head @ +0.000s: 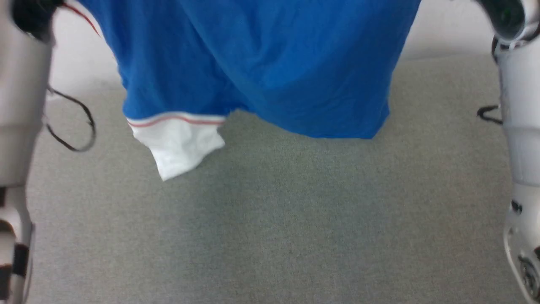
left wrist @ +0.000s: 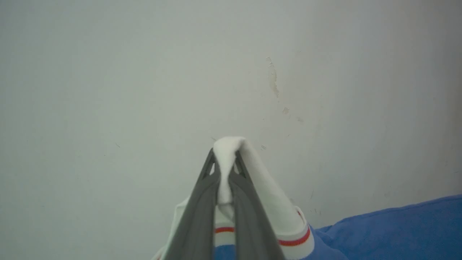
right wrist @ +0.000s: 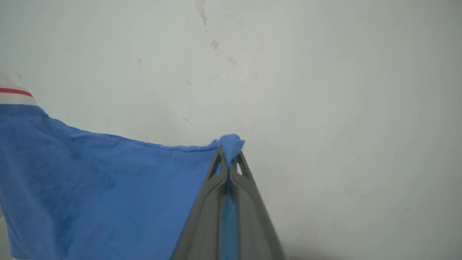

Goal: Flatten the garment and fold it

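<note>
- I have the garment [head: 261,63] held up off the grey surface [head: 295,236]. It hangs as a blue sheet between my two arms on the far side. Its lower edge droops, and a white sleeve [head: 177,143] dangles at the left.
- The left gripper [left wrist: 224,157] is pressed together on a small tuft of white cloth just past the red stripe. So little is caught that a sharp tug could slide it out, and that side would drop in a heap.
- The right gripper [right wrist: 229,153] is pinching a small nub of the blue edge. I judge the same risk here: thin jersey can creep out of a narrow bite.
- One hold is on white sleeve cloth and the other on blue edge, so the holds do not match. If I lower it like this, the garment may land skewed.
- The dangling sleeve could fold under the body as the cloth meets the surface, and I would then have to dig it out before flattening.
- Spreading the arms too far could strain both pinches, while spreading too little would leave the creases in.
- The wall [left wrist: 108,72] lies beyond the fingers. I cannot judge how near it is, so a forward swing might brush the cloth against it.
</note>
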Controlling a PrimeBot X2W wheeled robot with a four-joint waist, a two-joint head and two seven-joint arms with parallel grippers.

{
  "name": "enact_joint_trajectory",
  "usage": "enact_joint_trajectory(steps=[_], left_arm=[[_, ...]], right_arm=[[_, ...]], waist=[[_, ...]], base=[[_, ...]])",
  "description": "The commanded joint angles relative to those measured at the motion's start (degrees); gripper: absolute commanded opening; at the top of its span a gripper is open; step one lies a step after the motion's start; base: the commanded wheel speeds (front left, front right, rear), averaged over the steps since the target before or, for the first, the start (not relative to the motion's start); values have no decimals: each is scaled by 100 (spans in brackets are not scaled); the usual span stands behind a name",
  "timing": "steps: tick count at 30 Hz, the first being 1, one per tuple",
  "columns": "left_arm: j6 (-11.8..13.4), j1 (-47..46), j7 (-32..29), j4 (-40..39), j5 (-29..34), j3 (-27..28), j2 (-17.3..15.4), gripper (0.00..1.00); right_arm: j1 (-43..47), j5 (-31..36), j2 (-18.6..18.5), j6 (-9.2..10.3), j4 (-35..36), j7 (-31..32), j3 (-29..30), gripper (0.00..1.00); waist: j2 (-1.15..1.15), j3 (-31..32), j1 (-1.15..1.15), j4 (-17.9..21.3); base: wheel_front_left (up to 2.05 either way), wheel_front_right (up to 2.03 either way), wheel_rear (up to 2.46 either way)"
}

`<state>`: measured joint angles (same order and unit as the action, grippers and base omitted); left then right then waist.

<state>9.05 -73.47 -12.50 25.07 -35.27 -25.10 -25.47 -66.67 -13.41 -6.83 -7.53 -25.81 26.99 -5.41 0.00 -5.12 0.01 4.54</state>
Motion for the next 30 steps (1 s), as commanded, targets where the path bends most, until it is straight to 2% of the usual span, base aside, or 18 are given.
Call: enact_joint_trajectory(steps=[1,9,18,25,30], left_arm=[[-47,-165,52,60,49,8,-20,0],[-259,-1231,289,290,150,26,101,0],[-622,-2077,1471,663,245,159,284,0],[-912,-2471,2004,938,207,194,388,0],[-1110,-2396,2388,1104,183,202,374,0]], right_arm=[[-139,55,17,4,-75,-51,6,0],[-1090,477,73,4,-573,-283,227,0],[-2026,1250,212,4,-1030,-1155,693,0],[-2385,1714,137,4,-1163,-1564,943,0],[-2389,1980,52,4,-1226,-1862,1025,0]], waist=[[0,-368,-1,161],[0,-1505,-1,205],[0,-2557,-1,83],[0,-3239,-1,-75],[0,-3625,-1,-183]], base=[[0,0,0],[0,0,0],[0,0,0],[0,0,0],[0,0,0]])
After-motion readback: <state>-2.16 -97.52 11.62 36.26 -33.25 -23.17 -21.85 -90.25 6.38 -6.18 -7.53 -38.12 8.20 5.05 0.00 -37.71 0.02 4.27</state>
